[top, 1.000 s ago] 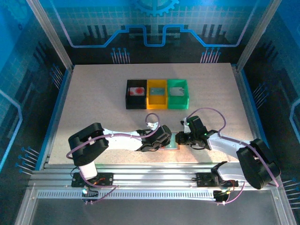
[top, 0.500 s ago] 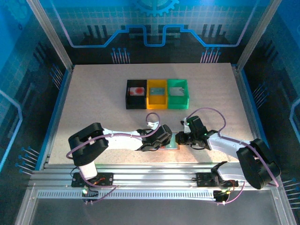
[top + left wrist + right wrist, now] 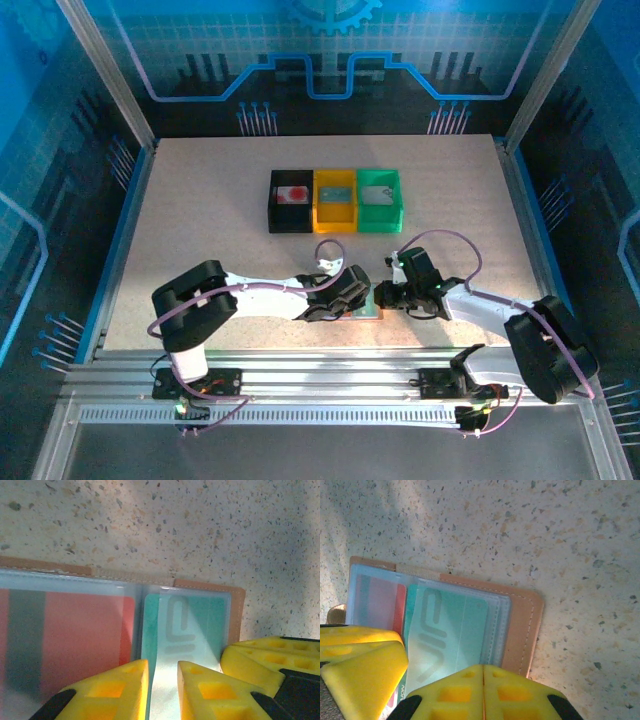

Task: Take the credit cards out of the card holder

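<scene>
The card holder (image 3: 366,305), a salmon-pink wallet, lies open on the table near the front edge between both grippers. Behind its clear pockets, the left wrist view has a red credit card (image 3: 75,635) on the left and a teal credit card (image 3: 200,625) on the right. My left gripper (image 3: 162,665) hovers over the teal card's near end, jaws a narrow gap apart, with the card's glossy face showing in the gap. My right gripper (image 3: 483,669) is shut, its tips at the card holder's (image 3: 522,625) right edge beside the teal card (image 3: 455,630). The red card (image 3: 380,602) peeks out at the left.
Black (image 3: 291,200), yellow (image 3: 335,200) and green (image 3: 379,198) bins stand in a row at the table's middle back. The black one holds something red. The left gripper (image 3: 352,297) and right gripper (image 3: 385,297) nearly touch over the wallet. The table's front edge is close behind.
The left arm has edged slightly right toward the wallet, and its jaws have narrowed a little. The right arm and the wallet have stayed put.
</scene>
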`<state>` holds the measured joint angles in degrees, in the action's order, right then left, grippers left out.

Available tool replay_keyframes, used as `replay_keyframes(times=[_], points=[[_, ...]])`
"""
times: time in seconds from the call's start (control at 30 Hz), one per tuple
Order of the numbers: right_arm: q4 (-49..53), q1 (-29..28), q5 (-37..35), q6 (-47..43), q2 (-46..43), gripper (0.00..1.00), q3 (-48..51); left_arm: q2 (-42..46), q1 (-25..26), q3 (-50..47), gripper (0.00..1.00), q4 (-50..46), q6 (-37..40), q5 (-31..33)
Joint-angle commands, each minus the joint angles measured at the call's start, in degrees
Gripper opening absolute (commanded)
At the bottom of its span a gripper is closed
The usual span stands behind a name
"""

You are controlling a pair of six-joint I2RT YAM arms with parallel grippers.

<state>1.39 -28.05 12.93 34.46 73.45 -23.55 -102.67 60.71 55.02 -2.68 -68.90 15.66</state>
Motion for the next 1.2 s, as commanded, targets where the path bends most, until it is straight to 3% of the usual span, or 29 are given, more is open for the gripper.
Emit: replay_keyframes(times=[0.0,0.7,1.17], points=[[0.2,-0.4,0.9,-0.2,-0.1,0.07,0.9,-0.9,-0.2,0.8,0.22,-0.7,0.8,0.5],[0.4,-0.4,0.8,-0.2,-0.5,0.07,0.9,0.8,-0.2,1.5,0.23,-7.6,3.1,3.3],[0.2,-0.4,0.8,-0.3,-0.2,0.07,0.9,1.9,-0.2,0.6,0.27,-6.2,3.7,3.1]])
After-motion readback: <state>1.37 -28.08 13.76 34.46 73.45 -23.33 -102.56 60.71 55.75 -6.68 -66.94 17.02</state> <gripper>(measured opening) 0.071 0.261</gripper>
